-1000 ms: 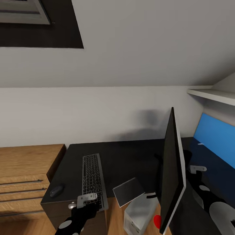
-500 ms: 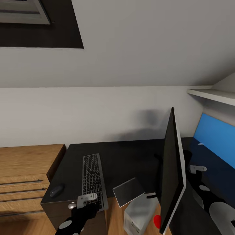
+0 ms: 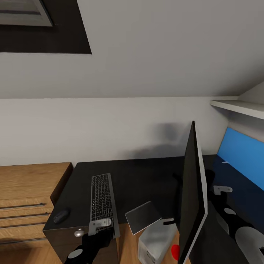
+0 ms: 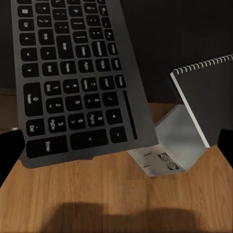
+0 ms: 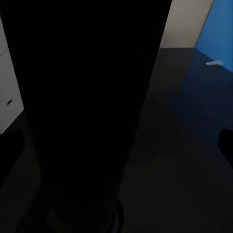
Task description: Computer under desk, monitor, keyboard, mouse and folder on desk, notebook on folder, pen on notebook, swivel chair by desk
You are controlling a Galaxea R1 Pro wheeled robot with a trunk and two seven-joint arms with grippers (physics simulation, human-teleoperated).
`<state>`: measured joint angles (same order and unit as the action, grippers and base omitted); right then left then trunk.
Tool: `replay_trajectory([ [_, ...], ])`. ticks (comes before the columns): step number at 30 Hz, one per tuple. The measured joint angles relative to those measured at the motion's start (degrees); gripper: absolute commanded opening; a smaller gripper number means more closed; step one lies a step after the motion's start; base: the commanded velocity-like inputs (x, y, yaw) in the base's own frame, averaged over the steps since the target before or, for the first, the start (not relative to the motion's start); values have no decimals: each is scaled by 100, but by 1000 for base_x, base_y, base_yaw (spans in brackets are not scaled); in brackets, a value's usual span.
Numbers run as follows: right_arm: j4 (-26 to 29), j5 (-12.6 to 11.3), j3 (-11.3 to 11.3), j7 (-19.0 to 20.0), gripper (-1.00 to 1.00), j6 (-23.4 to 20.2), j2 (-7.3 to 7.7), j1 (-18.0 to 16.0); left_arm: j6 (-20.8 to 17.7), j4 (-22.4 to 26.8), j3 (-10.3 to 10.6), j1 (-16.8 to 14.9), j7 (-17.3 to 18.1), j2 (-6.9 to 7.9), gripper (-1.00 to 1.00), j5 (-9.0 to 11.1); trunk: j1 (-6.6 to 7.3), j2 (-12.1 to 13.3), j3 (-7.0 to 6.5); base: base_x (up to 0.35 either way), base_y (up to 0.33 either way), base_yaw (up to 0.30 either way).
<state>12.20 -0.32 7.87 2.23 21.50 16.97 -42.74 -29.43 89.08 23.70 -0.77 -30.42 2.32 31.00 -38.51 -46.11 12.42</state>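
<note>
Left tool (image 3: 99, 226): at keyboard (image 3: 101, 200) near end, open, not gripping it | Right tool (image 3: 222, 190): behind monitor (image 3: 190, 198), aperture indeterminable | bench (image 3: 146, 176)

Head view: even, soft, bright light; render sharp, no glare. Diffuse grey shadow on wall (image 3: 165, 137) behind monitor (image 3: 190, 198). Left wrist view: soft shadow across wood floor (image 4: 116, 208), mild blur. Right wrist view: very dim, near black.
</note>
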Motion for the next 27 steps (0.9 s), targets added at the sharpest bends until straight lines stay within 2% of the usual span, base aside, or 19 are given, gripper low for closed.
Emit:
replay_trajectory([
  [17, 0, 0, -4, 0, 100, 0, 0, 0, -4, -8, 6, -3, 5, 2, 100, 0, 0, 0, 0, 0, 0, 0],
  [18, 0, 0, -5, 0, -100, 0, 0, 0, -4, -9, 6, -3, 5, 3, 100, 0, 0, 0, 0, 0, 0, 0],
  [20, 0, 18, -45, 9, -100, 0, -1, 1, -4, -9, 3, -4, 5, 7, 100, 0, 0, 0, 0, 0, 0, 0],
  [27, -1, 20, 19, -12, -100, 88, 1, 1, -4, -11, 0, 1, 3, 8, 100, 1, 0, 0, 0, 0, 0, 0],
])
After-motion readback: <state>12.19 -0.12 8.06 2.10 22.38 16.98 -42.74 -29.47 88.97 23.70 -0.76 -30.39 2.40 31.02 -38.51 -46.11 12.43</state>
